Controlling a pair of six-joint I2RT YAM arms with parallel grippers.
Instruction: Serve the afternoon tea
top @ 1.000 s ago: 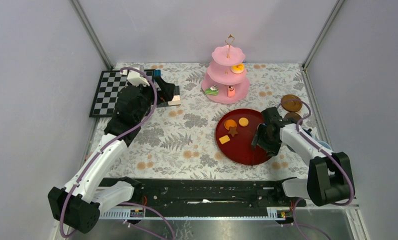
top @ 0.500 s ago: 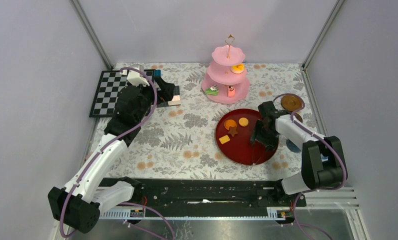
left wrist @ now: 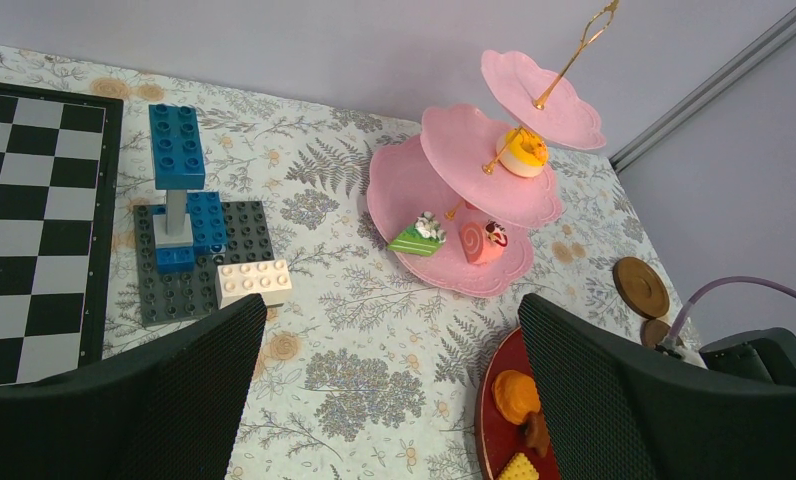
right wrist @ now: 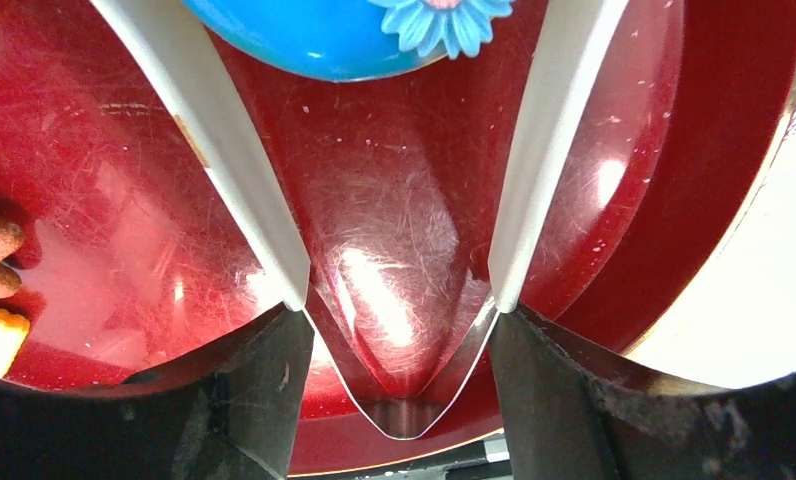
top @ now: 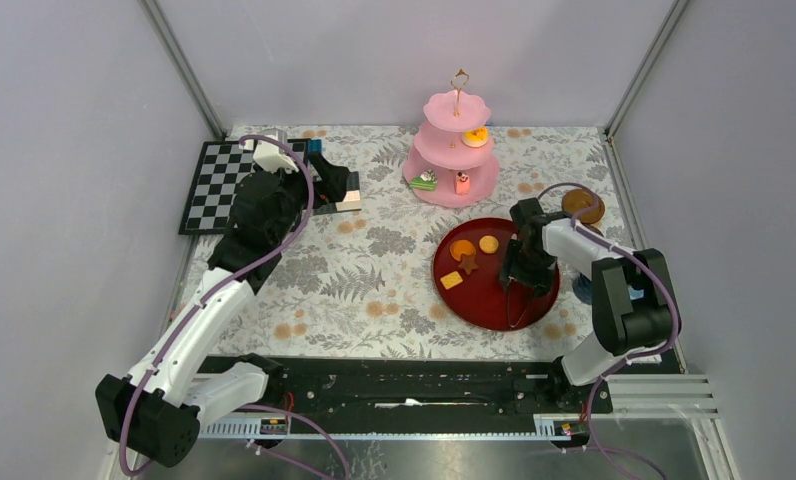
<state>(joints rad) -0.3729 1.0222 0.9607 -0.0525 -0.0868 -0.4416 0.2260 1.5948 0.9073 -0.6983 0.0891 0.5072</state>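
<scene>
The pink three-tier stand (top: 454, 160) stands at the back and carries a yellow cake (top: 475, 136), a green cake piece (top: 423, 181) and a pink roll (top: 462, 183); it also shows in the left wrist view (left wrist: 474, 170). My right gripper (top: 526, 265) is over the dark red tray (top: 494, 300), holding the white tongs (right wrist: 244, 180). The tong arms reach either side of a blue donut (right wrist: 334, 30); their tips are out of frame. An orange donut (top: 461, 249), round biscuit (top: 487, 243), star (top: 467, 263) and yellow biscuit (top: 451, 280) lie on the tray. My left gripper (top: 329, 180) is open and empty.
Brown saucers (top: 582, 205) lie right of the tray, with something blue (top: 581, 290) partly behind my right arm. A chessboard (top: 214, 180) and a grey plate with building blocks (left wrist: 189, 240) sit at the back left. Frame posts stand at the back corners.
My right gripper has moved slightly toward the back with the tongs, its elbow swinging in. The left arm has not moved.
</scene>
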